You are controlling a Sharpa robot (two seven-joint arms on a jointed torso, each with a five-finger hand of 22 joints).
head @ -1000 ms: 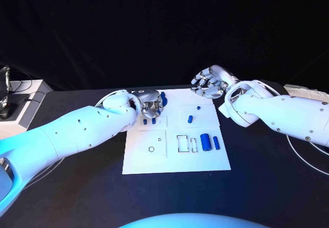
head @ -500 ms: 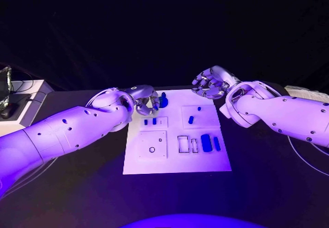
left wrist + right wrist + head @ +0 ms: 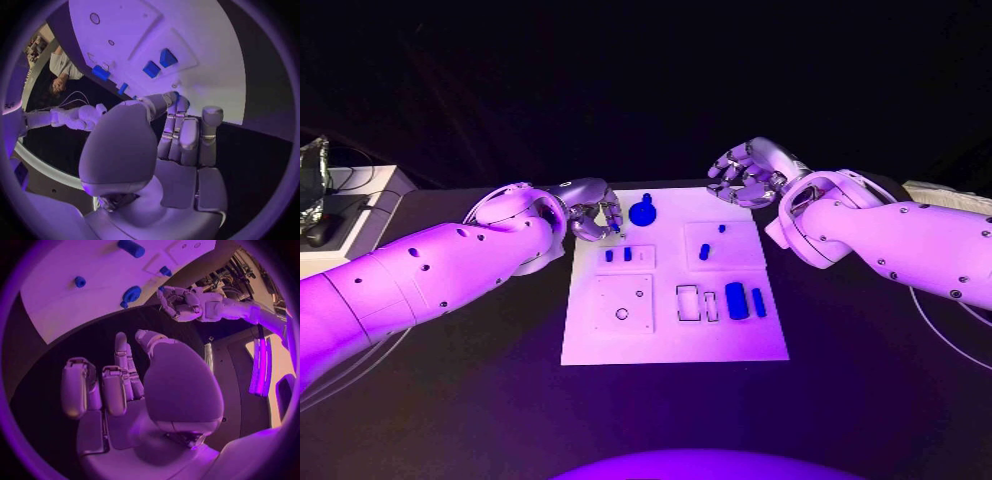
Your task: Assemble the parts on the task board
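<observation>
The left hand [image 3: 169, 150] is seen from behind, its fingers [image 3: 187, 135] curled in side by side with a small blue part held at their tips. The fingertips are placed at the near edge of the board [image 3: 206, 55], over its white surface. Two blue parts [image 3: 159, 63] are seated side by side on the board just beyond the fingertips. Two more blue parts [image 3: 101, 73] are found further along the board, close to its edge. The right hand [image 3: 78, 117] is seen off the board, beyond that edge.
</observation>
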